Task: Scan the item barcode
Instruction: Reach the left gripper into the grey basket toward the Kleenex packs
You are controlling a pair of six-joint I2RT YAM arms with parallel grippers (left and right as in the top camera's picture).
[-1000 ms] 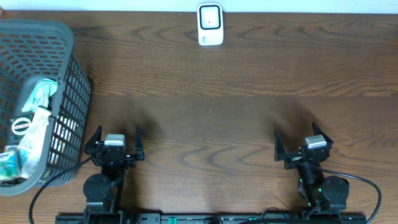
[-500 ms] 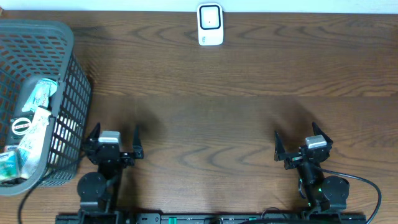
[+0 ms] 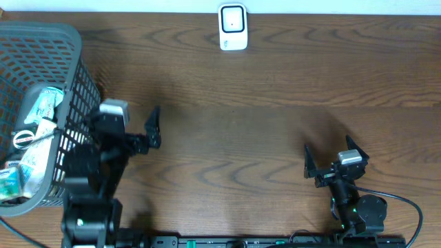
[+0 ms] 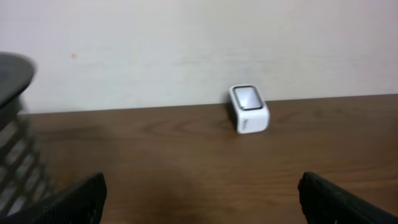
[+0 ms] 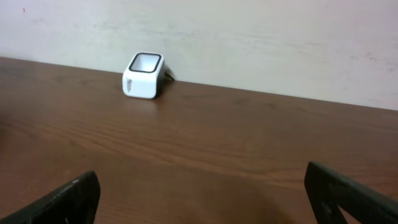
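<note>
Several packaged items (image 3: 36, 134) lie in the grey mesh basket (image 3: 72, 48) at the table's left edge; no barcode can be made out. The white scanner (image 3: 233, 27) stands at the far middle edge, also seen as a white scanner (image 4: 249, 109) and a white scanner (image 5: 144, 76) in the wrist views. My left gripper (image 3: 120, 131) hovers open and empty beside the basket's right wall, with its fingertips (image 4: 74, 202) wide apart. My right gripper (image 3: 332, 157) rests open and empty near the front right, with one black fingertip (image 5: 354, 199) at the frame's corner.
The basket's wall (image 4: 12, 155) fills the left edge of the left wrist view. A pale wall runs behind the table's far edge. Cables trail from the right arm's base (image 3: 365, 213) at the front edge.
My left arm has lifted higher and moved forward beside the basket, still open. The right arm has not moved.
</note>
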